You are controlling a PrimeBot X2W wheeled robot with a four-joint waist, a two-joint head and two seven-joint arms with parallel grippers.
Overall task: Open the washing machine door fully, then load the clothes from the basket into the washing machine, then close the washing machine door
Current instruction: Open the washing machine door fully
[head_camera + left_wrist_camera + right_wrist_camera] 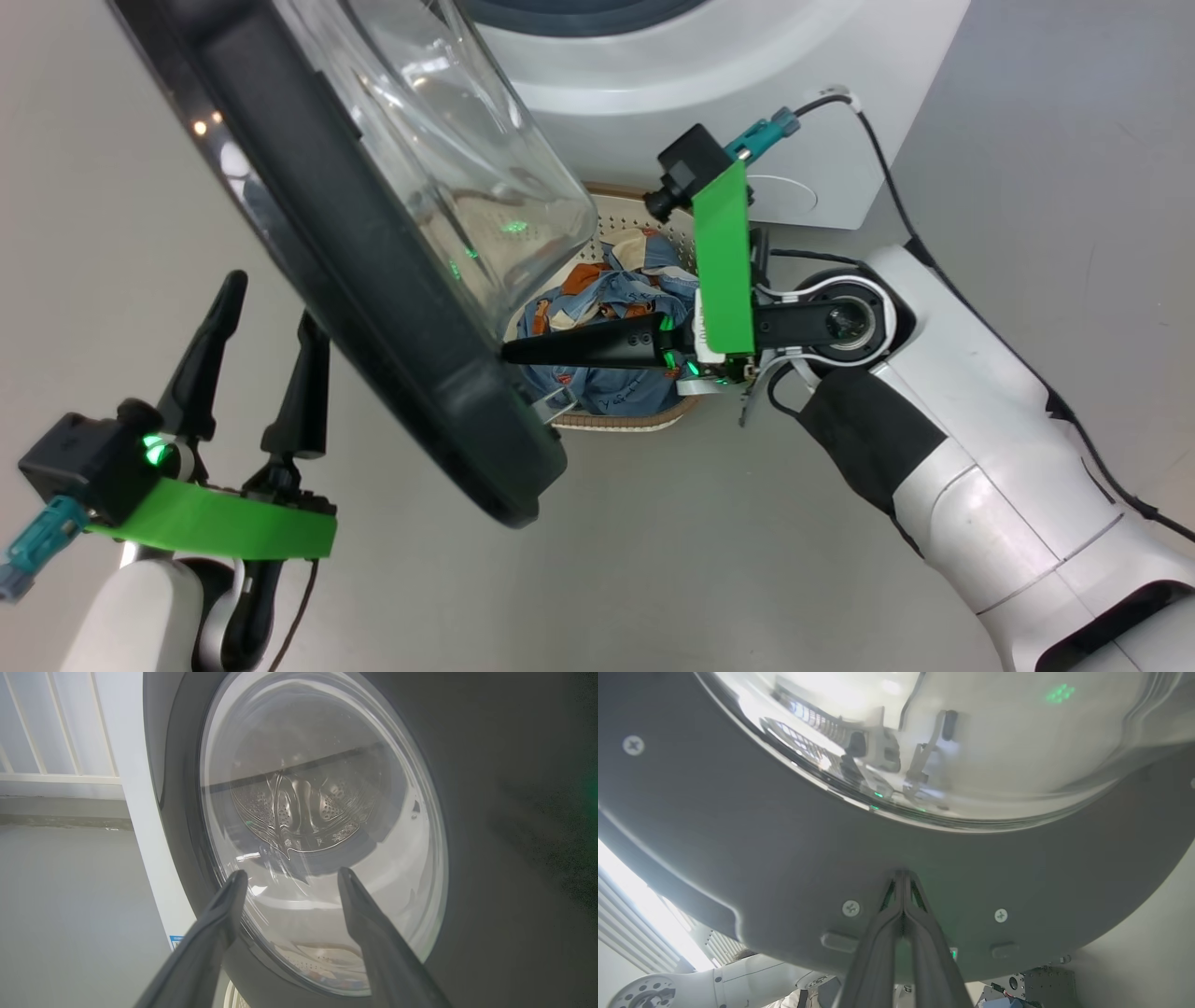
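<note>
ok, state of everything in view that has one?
washing machine door: open, swung out from the machine
right gripper: shut, empty, tips against the door's inner rim
left gripper: open, empty, on the door's outer side
basket: on the floor, loaded
clothes: bundled in the basket

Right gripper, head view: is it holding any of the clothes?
No, the right gripper, shut and empty, points at the washing machine door rim, with the clothes lying in the basket beneath.

The door (373, 308) is black-rimmed, the washing machine (700, 75) white, the clothes (597, 289) blue with orange-brown print.
</note>
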